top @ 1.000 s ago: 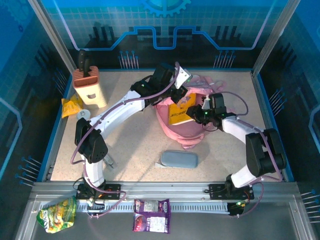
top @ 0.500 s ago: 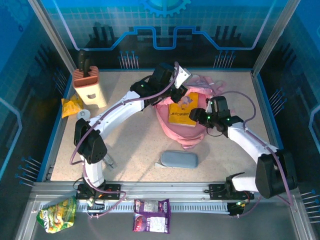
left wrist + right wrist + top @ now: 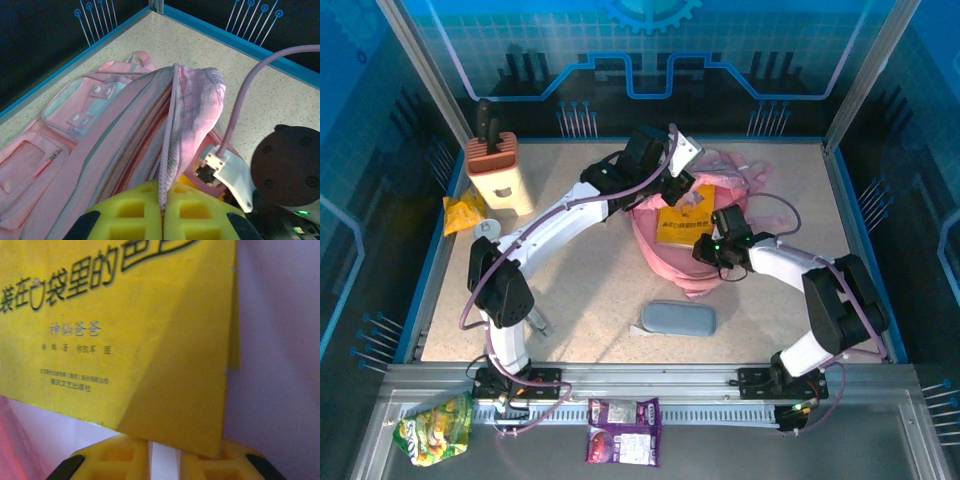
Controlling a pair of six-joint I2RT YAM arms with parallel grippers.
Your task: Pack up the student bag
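Observation:
The student bag (image 3: 670,258), a large pink backpack, lies at the table's middle right with its mouth held up. My left gripper (image 3: 673,192) is shut on the bag's upper opening edge (image 3: 172,125), and the fabric runs straight down between the yellow pads (image 3: 163,200). A yellow book (image 3: 682,222) with black Chinese print sits in the opening. My right gripper (image 3: 707,247) is at the book's near edge. In the right wrist view the book (image 3: 125,330) lies across both pad tips (image 3: 163,454), with a narrow gap and nothing between them. Pale lining (image 3: 280,340) surrounds it.
A grey pencil case (image 3: 678,319) lies in front of the bag. A knife block (image 3: 498,175) and a yellow packet (image 3: 463,212) stand at the far left. A green packet (image 3: 435,428) and a purple packet (image 3: 623,432) rest on the front ledge.
My right gripper drew back to the right, then came in lower and further left against the book's near edge, its jaws now narrower. The left gripper has kept its hold unmoved.

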